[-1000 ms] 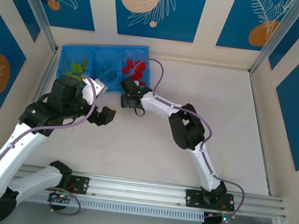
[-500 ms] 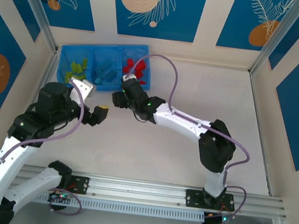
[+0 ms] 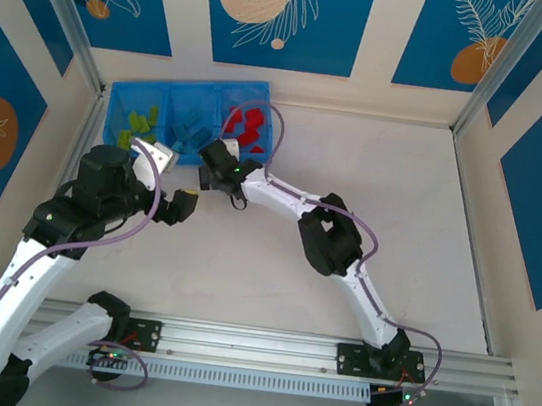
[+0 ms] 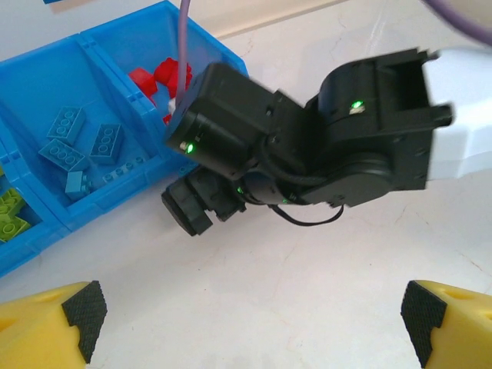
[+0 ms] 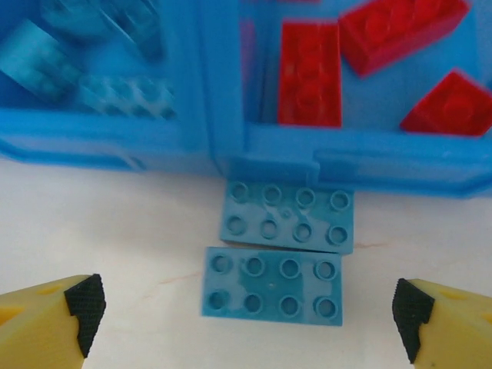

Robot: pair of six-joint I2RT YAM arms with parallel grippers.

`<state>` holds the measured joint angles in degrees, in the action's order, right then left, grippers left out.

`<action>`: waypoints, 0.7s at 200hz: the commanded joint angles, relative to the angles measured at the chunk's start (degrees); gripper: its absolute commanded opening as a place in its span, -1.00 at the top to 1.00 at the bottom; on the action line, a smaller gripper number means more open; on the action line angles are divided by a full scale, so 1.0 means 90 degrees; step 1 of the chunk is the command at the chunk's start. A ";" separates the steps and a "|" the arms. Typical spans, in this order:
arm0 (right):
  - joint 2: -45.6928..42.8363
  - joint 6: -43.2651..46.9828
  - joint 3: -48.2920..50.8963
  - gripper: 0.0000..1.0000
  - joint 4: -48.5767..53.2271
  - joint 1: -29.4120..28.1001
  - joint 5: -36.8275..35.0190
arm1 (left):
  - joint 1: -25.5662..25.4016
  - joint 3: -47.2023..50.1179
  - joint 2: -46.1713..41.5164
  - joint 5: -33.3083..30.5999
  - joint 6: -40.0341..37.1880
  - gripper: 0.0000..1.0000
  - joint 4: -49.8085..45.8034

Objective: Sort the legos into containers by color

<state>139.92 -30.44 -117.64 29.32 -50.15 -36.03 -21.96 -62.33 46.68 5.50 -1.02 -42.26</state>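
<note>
Holds left end effector point(image 4: 252, 319) released, empty. Hovers right end effector point(image 5: 247, 311) released over two blue legos point(image 5: 273, 286) on the tabletop point(image 5: 100, 231) between its fingers, just short of the tray point(image 5: 384, 157) wall. Next, likely: clamping the nearer one, lifting it into the blue compartment point(image 5: 92, 137) ahead-left, not among red legos point(image 5: 309, 73) ahead-right.

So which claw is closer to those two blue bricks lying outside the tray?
Right. The right claw hangs open directly over the two light-blue bricks beside the tray wall; the left claw, also open, sits farther back over the table.
</note>
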 commanded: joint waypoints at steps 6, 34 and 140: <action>0.0162 -0.0108 -0.0395 -0.97 0.0450 0.0106 0.0097 | 0.0113 0.0020 -0.0011 0.0091 0.0015 -1.00 0.0106; 0.0352 0.0018 -0.0393 -0.85 0.0178 0.0237 0.0720 | 0.0171 0.0021 0.0019 0.0151 0.0015 -1.00 0.0116; 0.0334 0.0013 -0.0562 -0.22 0.0594 0.0150 0.0696 | 0.0304 0.0030 0.0050 0.0246 0.0025 -1.00 0.0126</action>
<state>146.26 -30.22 -126.08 33.04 -47.90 -29.19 -20.23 -62.28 47.37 6.17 -1.02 -42.26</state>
